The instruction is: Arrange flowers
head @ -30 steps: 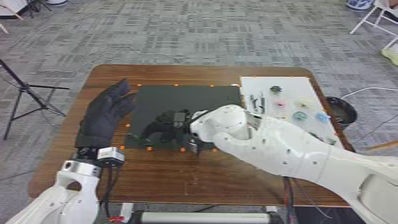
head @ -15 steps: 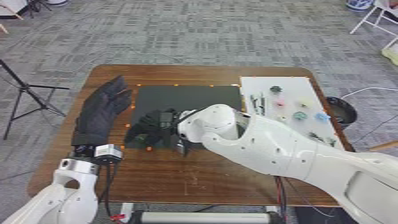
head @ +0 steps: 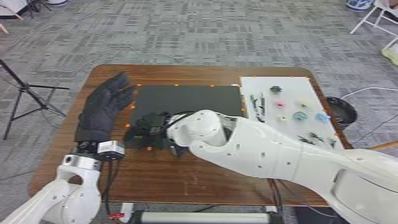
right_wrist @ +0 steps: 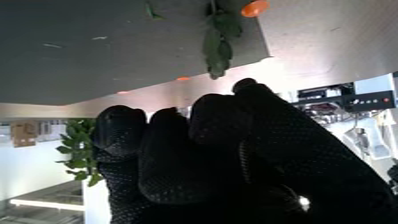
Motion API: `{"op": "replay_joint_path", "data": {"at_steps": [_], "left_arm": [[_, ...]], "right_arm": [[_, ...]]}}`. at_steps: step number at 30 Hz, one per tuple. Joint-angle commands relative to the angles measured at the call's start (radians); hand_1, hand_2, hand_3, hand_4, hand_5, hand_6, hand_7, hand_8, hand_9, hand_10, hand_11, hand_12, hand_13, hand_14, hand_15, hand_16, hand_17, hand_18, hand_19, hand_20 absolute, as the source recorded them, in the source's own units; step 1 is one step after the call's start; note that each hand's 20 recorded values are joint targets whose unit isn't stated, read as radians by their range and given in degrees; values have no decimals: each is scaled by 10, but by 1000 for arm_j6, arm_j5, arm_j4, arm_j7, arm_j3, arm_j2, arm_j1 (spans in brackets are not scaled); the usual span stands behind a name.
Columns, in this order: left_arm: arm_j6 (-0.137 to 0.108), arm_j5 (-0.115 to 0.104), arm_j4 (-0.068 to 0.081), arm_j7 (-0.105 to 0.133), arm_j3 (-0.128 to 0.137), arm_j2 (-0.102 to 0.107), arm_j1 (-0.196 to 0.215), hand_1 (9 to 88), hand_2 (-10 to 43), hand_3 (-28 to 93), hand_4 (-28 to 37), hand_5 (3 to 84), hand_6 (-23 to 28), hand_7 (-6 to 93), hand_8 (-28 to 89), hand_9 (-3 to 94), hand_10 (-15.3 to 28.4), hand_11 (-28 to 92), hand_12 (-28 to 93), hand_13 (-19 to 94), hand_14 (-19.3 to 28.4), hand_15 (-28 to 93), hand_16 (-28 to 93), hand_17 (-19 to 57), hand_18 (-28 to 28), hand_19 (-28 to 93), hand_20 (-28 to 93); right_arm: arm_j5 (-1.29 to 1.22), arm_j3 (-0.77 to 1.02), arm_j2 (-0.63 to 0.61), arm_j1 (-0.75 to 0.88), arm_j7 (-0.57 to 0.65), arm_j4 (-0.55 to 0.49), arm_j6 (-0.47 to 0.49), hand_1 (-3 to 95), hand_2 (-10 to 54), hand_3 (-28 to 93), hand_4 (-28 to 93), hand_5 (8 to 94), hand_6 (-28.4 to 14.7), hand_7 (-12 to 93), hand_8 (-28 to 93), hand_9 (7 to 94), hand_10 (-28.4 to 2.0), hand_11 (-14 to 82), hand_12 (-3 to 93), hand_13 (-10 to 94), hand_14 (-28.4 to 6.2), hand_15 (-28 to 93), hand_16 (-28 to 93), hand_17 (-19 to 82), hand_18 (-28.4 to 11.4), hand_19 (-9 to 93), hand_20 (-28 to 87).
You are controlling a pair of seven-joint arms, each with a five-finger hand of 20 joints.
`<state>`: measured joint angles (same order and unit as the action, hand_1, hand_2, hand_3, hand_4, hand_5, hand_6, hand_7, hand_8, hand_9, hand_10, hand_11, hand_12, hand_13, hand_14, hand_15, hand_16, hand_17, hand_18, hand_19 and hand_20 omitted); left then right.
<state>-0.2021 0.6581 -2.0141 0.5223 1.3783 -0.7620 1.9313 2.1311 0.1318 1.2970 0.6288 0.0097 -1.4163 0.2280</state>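
Right hand (head: 149, 131) moved left over black mat (head: 191, 97), closer to left hand. Left hand (head: 104, 115) open, relaxed, left of mat. Leafy greenery (right_wrist: 78, 150) right beside right hand; can't tell if gripped or hand free. Greenery is a leafy sprig (right_wrist: 218, 47) on mat near right hand, crossing mat edge. Right arm blocks part of mat. Right of right hand: white sheet (head: 289, 84), thin stems (head: 258, 107), small flower heads (head: 299, 116), then black bin (head: 345, 112).

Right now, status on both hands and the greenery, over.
Left hand open, left of the black mat. Right hand at mat's near-left corner, grip unclear. Green sprig on mat, beside right hand. Right arm blocks mat's near-right corner.
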Motion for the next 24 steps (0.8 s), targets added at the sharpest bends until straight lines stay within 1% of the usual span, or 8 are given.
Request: {"op": "replay_joint_path", "data": {"at_steps": [1, 5, 6, 9, 11, 17, 22, 24], "left_arm": [[2, -11, 9, 16, -18, -4, -32, 247, -37, 682, -268, 321, 35, 187, -81, 245, 112, 198, 189, 191, 134, 294, 53, -98, 194, 377, 137], [-1, -12, 19, 16, -31, -8, -50, 246, -37, 683, -268, 322, 35, 187, -81, 246, 112, 198, 189, 191, 134, 295, 53, -98, 195, 377, 137], [1, -10, 23, 8, -36, -13, -58, 247, -36, 682, -269, 322, 36, 186, -81, 246, 111, 198, 189, 191, 134, 295, 52, -98, 195, 377, 137], [0, -10, 24, 12, -34, -15, -56, 247, -36, 683, -269, 322, 35, 186, -81, 247, 112, 197, 189, 191, 134, 296, 52, -98, 195, 377, 137], [4, -10, 15, 17, -19, -12, -32, 246, -37, 685, -269, 322, 35, 186, -81, 247, 112, 197, 189, 191, 134, 296, 52, -98, 194, 378, 137], [0, -14, -2, 34, 4, -5, 5, 245, -38, 686, -269, 321, 35, 185, -81, 246, 114, 199, 188, 191, 134, 295, 52, -98, 194, 378, 138], [-9, -16, -2, 35, 0, -3, 3, 244, -39, 687, -269, 322, 35, 185, -81, 246, 114, 198, 187, 191, 134, 293, 52, -98, 194, 377, 138], [-9, -14, -3, 32, 4, -7, 7, 244, -39, 687, -270, 322, 35, 185, -81, 246, 114, 198, 187, 191, 135, 294, 52, -98, 194, 377, 138]], "right_arm": [[23, -36, 38, -22, 64, 8, 7, 268, 250, 932, -91, 341, 44, 134, -121, 794, -109, 715, 332, 775, -108, 907, 320, 383, -240, 931, 487], [31, -49, 40, -27, 87, 31, 5, 262, 256, 932, -96, 354, 44, 140, -124, 797, -111, 716, 330, 778, -106, 907, 322, 387, -240, 932, 488], [34, -48, 37, -24, 92, 37, 3, 261, 257, 932, -96, 355, 44, 141, -125, 798, -110, 716, 330, 778, -106, 907, 323, 387, -240, 932, 488], [31, -63, 33, -36, 114, 51, -12, 260, 258, 932, -95, 360, 42, 143, -126, 799, -110, 717, 329, 780, -105, 907, 323, 390, -240, 932, 489], [25, -80, 28, -44, 136, 47, -20, 260, 257, 932, -94, 365, 40, 142, -126, 801, -109, 717, 329, 782, -106, 907, 322, 392, -241, 932, 491], [7, -117, 14, -77, 171, 42, -26, 256, 259, 932, -89, 375, 40, 144, -126, 806, -109, 718, 330, 784, -105, 908, 323, 395, -240, 932, 495], [13, -130, 5, -90, 177, 56, -20, 256, 259, 932, -87, 379, 41, 144, -127, 807, -108, 717, 331, 786, -104, 908, 324, 396, -240, 932, 496], [17, -130, 4, -90, 184, 63, -13, 256, 259, 932, -88, 382, 41, 144, -127, 808, -109, 717, 331, 787, -104, 908, 324, 397, -241, 932, 498]]}}
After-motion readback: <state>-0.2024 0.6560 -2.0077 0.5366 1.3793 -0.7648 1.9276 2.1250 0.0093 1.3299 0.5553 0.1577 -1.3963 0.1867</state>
